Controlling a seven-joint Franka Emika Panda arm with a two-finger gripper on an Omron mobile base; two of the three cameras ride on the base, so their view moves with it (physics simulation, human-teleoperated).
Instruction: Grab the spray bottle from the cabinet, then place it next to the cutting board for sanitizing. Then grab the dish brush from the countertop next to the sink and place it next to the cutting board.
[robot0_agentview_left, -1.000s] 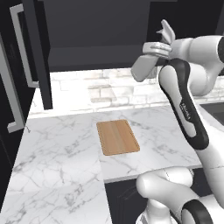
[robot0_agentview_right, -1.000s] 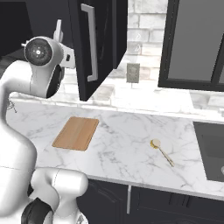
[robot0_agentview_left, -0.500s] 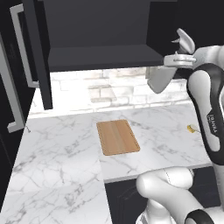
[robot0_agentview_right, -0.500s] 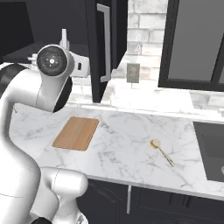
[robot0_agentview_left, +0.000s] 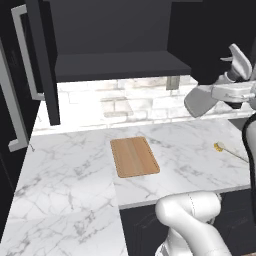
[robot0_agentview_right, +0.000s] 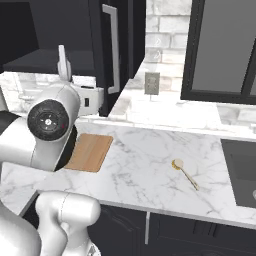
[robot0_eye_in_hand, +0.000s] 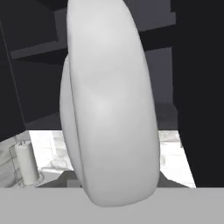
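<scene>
While my arm hangs high over the right half of the surface (robot0_agentview_left: 70, 185), my claw (robot0_agentview_left: 226, 91) pinches the spray bottle (robot0_agentview_left: 202, 99), fingers pressed on its body. Bottle lies tilted, wide base toward the cabinet (robot0_agentview_left: 115, 65), nozzle end back by my wrist. Hand view: the pale bottle body (robot0_eye_in_hand: 109, 100) stands right in front of the lens, dark cabinet shelf behind it.

Left of my claw: open cabinet door (robot0_agentview_left: 42, 60) with silver bar handle (robot0_agentview_left: 25, 55). Cabinet shelf sits left of the claw, about level with it, bottle clear of it.

Below and left of the claw: cutting board (robot0_agentview_left: 134, 156), flat on the marble, well apart from the bottle. Right base view puts the board (robot0_agentview_right: 90, 151) just under my elbow joint.

Below the claw, slightly right: dish brush (robot0_agentview_left: 220, 147), yellow head toward the board, thin handle running away from it. Right base view shows it (robot0_agentview_right: 178, 165) lying alone on the marble, between board and sink (robot0_agentview_right: 242, 172).

Far right, below the claw: dark sink basin set in the surface. Brick wall with an outlet (robot0_agentview_right: 152, 83) behind.
</scene>
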